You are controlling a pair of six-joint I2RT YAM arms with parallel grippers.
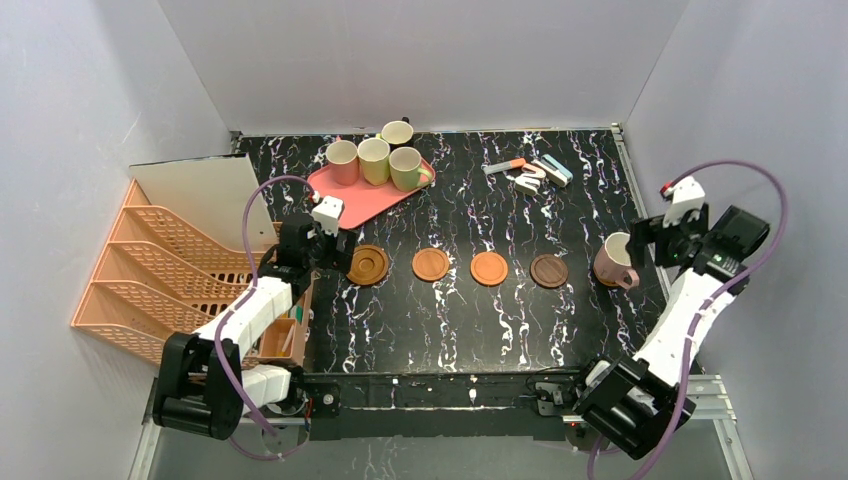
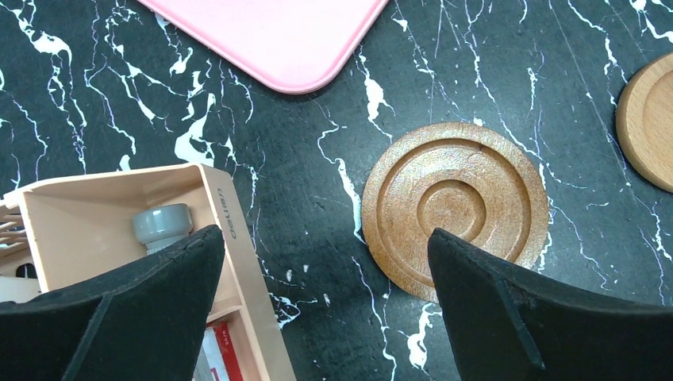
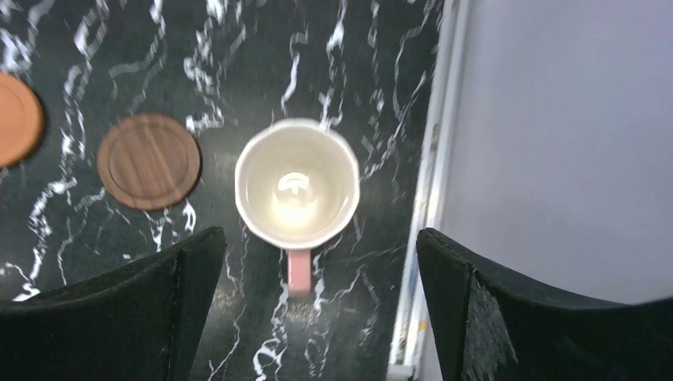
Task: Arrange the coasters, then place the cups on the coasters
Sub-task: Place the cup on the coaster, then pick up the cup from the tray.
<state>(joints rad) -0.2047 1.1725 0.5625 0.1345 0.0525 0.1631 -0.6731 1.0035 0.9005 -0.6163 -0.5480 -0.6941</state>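
Observation:
Four round coasters lie in a row across the table: a ringed brown one (image 1: pixel 368 265), two orange ones (image 1: pixel 431 264) (image 1: pixel 489 268) and a dark one (image 1: pixel 548 270). A pale pink cup (image 1: pixel 615 260) stands upright at the right end of the row, its handle (image 3: pixel 298 272) towards my right gripper (image 3: pixel 317 309). That gripper is open and hangs above and to the right of the cup, touching nothing. Several other cups (image 1: pixel 373 160) stand on the pink tray (image 1: pixel 345 205). My left gripper (image 2: pixel 325 309) is open and empty, just left of the ringed coaster (image 2: pixel 455 205).
An orange desk box (image 2: pixel 103 214) with a grey cap inside lies under my left finger, next to the orange file rack (image 1: pixel 150 270). Small items (image 1: pixel 530 172) lie at the back right. The table's white rail (image 3: pixel 428 182) and the side wall run just right of the pale pink cup.

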